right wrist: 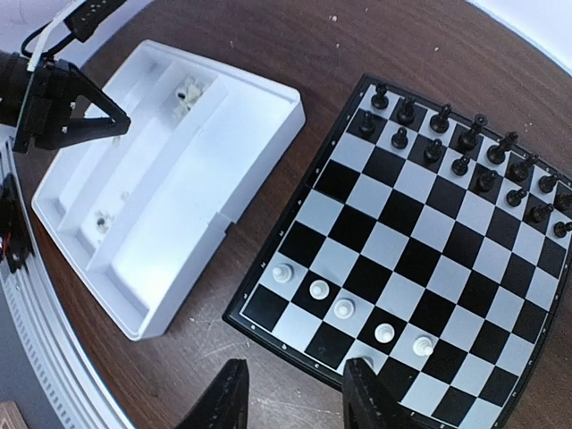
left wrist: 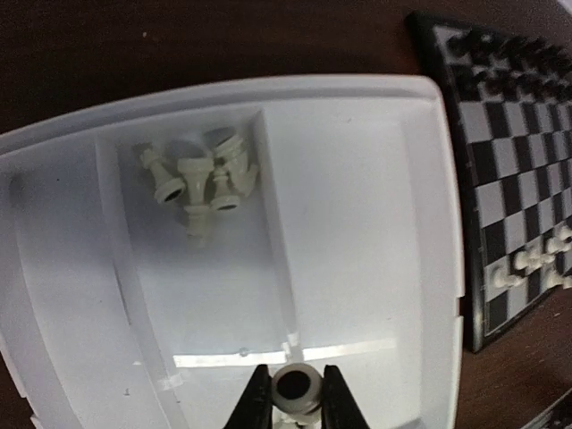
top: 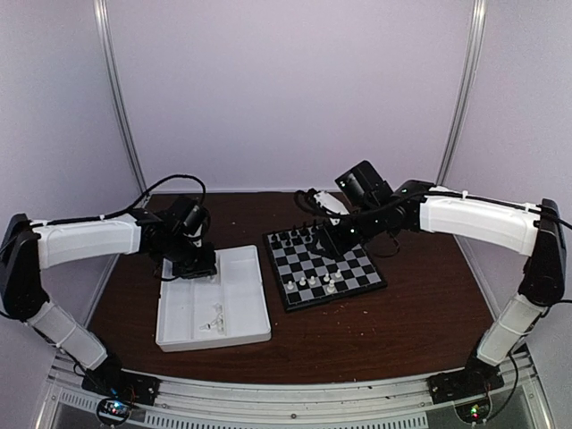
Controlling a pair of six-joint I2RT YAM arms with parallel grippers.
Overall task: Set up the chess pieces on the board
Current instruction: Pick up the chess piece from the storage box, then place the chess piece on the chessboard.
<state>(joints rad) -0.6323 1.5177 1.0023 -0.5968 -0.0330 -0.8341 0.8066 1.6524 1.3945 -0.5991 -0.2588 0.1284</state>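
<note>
My left gripper (left wrist: 297,393) is shut on a white chess piece (left wrist: 298,386), its round base facing the camera, low over the white tray (left wrist: 357,223). A small heap of white chess pieces (left wrist: 197,179) lies at the far end of that tray's middle compartment. On the board (right wrist: 407,223), several white pawns (right wrist: 343,308) stand in a row near one edge, and black pieces (right wrist: 465,143) fill the opposite side. My right gripper (right wrist: 295,398) hangs open above the board's near rim with nothing between its fingers. From above, the left gripper (top: 192,262) is at the tray's far left and the right gripper (top: 326,241) is over the board (top: 353,268).
The tray (top: 241,286) sits just left of the board on the dark wooden table (top: 384,331), with a narrow gap between them. The tray has several long compartments split by low walls. Pale walls and metal posts enclose the back.
</note>
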